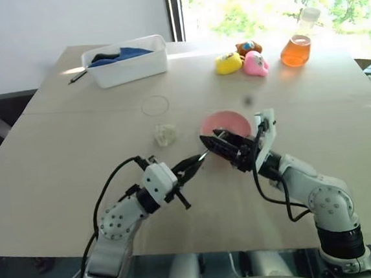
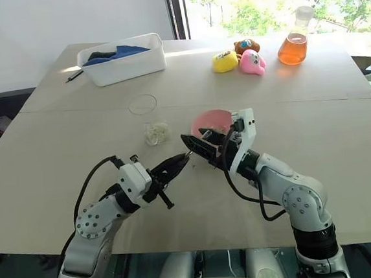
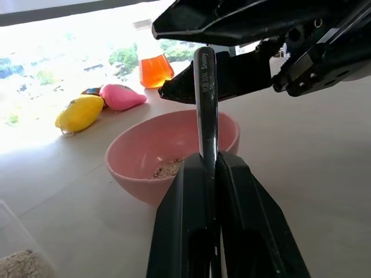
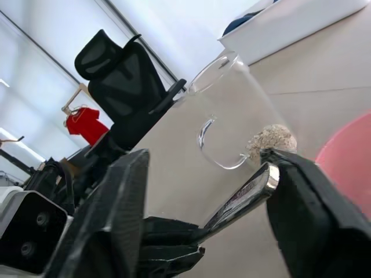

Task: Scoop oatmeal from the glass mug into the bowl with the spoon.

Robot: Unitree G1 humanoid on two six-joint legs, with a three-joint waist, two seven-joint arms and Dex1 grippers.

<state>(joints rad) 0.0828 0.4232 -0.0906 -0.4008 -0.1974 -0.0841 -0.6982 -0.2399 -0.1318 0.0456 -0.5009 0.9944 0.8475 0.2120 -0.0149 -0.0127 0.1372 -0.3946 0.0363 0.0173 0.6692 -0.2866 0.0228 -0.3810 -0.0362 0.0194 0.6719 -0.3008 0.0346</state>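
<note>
While the left gripper [image 1: 189,166] pinches the spoon [image 3: 206,104] near the bowl [image 1: 225,124], the right gripper [image 1: 220,144] straddles its end, fingers apart; a mistimed handover could drop it beside the glass mug [image 1: 165,133].

The middle of the table [image 1: 57,163] is crowded: the bowl [image 1: 226,124] sits just behind the two grippers, which meet over the spoon [image 3: 206,104], and the glass mug [image 1: 160,118] stands just to its left. Along the far edge stand a white tub [image 1: 127,61], toys [image 1: 242,61] and a flask [image 1: 297,44]. The near left and right stretches lie open for passing.
</note>
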